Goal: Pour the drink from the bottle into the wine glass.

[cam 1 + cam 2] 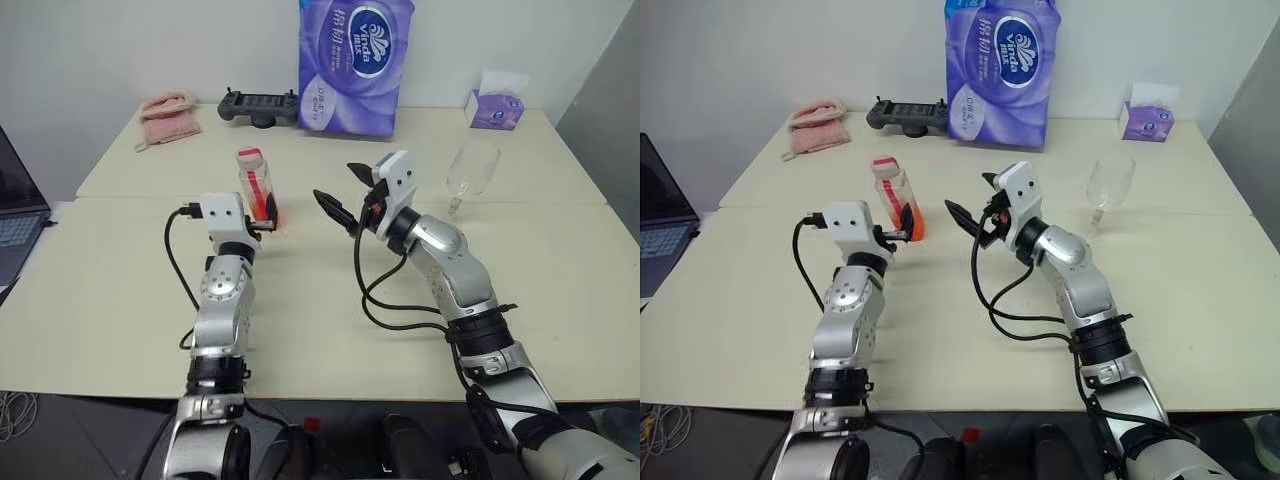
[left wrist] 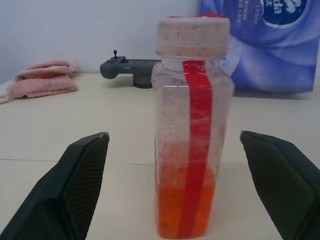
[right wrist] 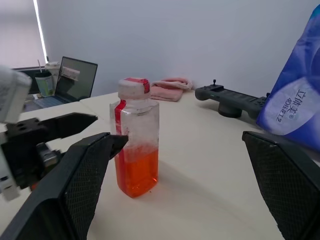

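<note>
One bottle (image 1: 256,184) stands upright on the table (image 1: 120,290), cap on, the orange-red drink (image 2: 182,210) filling only its bottom part; one wine glass (image 1: 472,170) stands well apart on the robot's right. Two hands, both spread wide and empty: left hand (image 2: 180,185) just short of the bottle, right hand (image 1: 345,195) near it, pointing at it. Behind: one pink towel (image 1: 167,113), one black controller (image 1: 259,105), one purple tissue pack (image 1: 352,62), one tissue box (image 1: 494,105).

Head stereo pair is aimed forward and down over the bench (image 1: 120,300). Each wrist view is taken level along its hand; the bottle (image 2: 192,145), close ahead, is shared by all views.
</note>
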You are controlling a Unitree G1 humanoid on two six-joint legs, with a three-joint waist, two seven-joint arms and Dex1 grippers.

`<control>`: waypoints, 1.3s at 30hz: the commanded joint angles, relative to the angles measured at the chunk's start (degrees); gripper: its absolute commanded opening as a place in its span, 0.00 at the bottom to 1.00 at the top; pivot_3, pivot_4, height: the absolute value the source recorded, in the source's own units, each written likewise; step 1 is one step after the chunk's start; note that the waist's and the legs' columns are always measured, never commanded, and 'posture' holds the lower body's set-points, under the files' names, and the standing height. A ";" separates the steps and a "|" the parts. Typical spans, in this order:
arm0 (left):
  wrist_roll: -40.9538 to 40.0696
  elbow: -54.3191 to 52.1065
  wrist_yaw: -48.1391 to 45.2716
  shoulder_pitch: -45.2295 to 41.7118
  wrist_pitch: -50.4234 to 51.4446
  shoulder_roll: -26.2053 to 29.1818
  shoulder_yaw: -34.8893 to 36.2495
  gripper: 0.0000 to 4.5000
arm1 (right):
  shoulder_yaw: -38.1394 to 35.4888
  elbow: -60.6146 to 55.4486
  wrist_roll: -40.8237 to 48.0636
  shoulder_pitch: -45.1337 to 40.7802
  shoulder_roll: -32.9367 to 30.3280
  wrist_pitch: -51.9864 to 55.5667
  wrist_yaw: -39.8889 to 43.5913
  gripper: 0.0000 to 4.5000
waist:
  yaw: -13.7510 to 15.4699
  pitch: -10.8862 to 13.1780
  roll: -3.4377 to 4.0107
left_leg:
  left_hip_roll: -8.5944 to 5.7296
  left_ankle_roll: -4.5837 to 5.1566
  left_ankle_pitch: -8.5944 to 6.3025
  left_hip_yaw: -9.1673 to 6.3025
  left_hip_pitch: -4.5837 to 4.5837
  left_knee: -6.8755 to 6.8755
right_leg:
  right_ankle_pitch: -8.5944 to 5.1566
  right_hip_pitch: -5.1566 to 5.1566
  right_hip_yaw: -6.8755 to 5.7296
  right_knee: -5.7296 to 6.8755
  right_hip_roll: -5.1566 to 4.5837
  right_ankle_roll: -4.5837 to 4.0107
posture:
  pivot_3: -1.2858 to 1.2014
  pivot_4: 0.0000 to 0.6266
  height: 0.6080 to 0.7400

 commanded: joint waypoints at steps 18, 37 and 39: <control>0.34 19.01 -0.71 -13.91 -9.18 2.00 -0.09 0.99 | 1.25 -5.62 0.49 2.79 0.64 1.09 2.12 1.00 | -0.02 0.00 0.00 | -0.01 -0.04 0.02 0.01 -0.05 0.01 | 0.01 -0.10 0.02 0.05 -0.01 0.02 | 0.52 0.24 1.00; 0.32 27.01 -0.20 -17.36 -16.06 2.60 0.25 0.44 | 2.05 -7.90 0.12 4.80 -0.30 2.12 2.00 1.00 | -0.04 0.00 0.00 | -0.02 -0.04 0.02 -0.01 -0.08 0.01 | 0.01 -0.13 0.00 0.07 -0.02 0.02 | 0.52 0.24 1.00; 0.17 26.58 -0.51 -17.27 -16.03 3.18 0.46 0.44 | 2.04 -8.60 0.23 5.00 -0.51 2.51 2.04 1.00 | -0.04 0.00 0.00 | -0.02 -0.04 0.02 -0.01 -0.09 0.01 | 0.02 -0.13 0.01 0.06 -0.02 0.02 | 0.52 0.24 1.00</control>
